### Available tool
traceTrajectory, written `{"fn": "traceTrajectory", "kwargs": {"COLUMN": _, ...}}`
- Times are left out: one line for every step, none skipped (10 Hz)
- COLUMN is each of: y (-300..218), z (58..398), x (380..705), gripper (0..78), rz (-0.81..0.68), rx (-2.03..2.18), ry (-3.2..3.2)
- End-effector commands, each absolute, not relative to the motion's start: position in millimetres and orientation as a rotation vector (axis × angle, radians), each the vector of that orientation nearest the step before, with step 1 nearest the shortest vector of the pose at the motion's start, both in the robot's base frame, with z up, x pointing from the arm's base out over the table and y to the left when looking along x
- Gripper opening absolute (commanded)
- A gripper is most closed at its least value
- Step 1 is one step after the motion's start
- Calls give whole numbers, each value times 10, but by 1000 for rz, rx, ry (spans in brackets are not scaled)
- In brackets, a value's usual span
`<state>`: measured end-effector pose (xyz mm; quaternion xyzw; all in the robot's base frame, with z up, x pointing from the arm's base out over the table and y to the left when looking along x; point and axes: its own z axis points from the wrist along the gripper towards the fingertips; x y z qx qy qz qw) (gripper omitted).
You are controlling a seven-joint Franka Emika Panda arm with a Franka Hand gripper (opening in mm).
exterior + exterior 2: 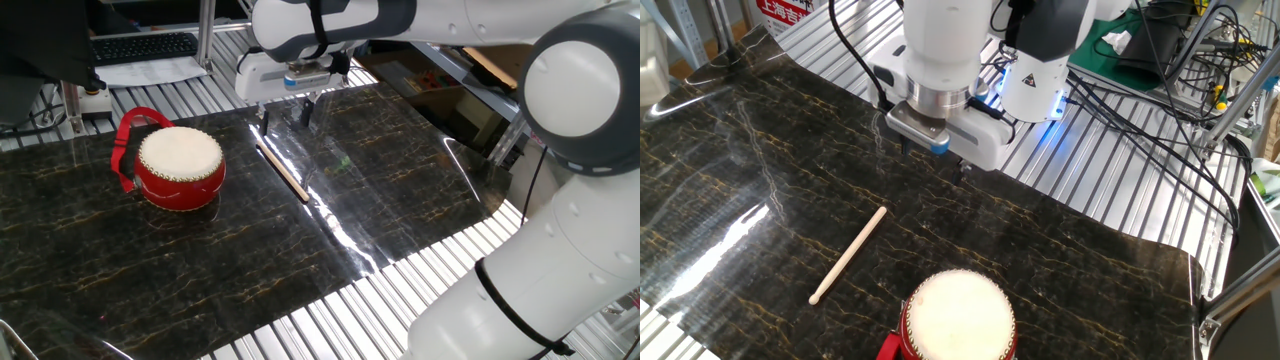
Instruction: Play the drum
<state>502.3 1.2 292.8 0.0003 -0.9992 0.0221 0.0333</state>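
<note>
The small red drum (180, 165) with a cream-white head and red loop strap stands on the dark marble-patterned mat at the left; in the other fixed view it (958, 317) sits at the bottom edge. A thin light wooden stick (281, 171) lies flat on the mat to the drum's right, and also shows in the other fixed view (847, 256). My gripper (285, 118) hangs open and empty above the mat, just beyond the stick's far end, fingers pointing down; it also shows in the other fixed view (932, 166).
The dark mat (400, 190) covers a slatted metal table (300, 320). A keyboard (145, 46) and papers lie beyond the table's far edge. The robot base with blue light (1035, 80) and cables (1160, 120) stand behind the mat.
</note>
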Motion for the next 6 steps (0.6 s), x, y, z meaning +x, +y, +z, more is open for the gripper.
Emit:
{"fn": "traceTrajectory", "kwargs": {"y": 11, "z": 2941, "x": 5028, "gripper": 773, "rz": 69, "rx": 19, "ry": -3077}}
{"fn": "traceTrajectory", "kwargs": {"y": 11, "z": 2941, "x": 5028, "gripper": 773, "rz": 67, "rx": 19, "ry": -3073}}
{"fn": "traceTrajectory", "kwargs": {"y": 1, "z": 2932, "x": 5042, "gripper": 773, "rz": 68, "rx": 9, "ry": -3075}}
{"fn": "traceTrajectory", "kwargs": {"y": -12, "z": 2911, "x": 5066, "gripper": 773, "rz": 67, "rx": 6, "ry": -3078}}
{"fn": "traceTrajectory", "kwargs": {"y": -49, "z": 2845, "x": 5151, "gripper": 773, "rz": 72, "rx": -4, "ry": -3079}}
{"fn": "traceTrajectory", "kwargs": {"y": -73, "z": 2787, "x": 5254, "gripper": 773, "rz": 87, "rx": -8, "ry": -3078}}
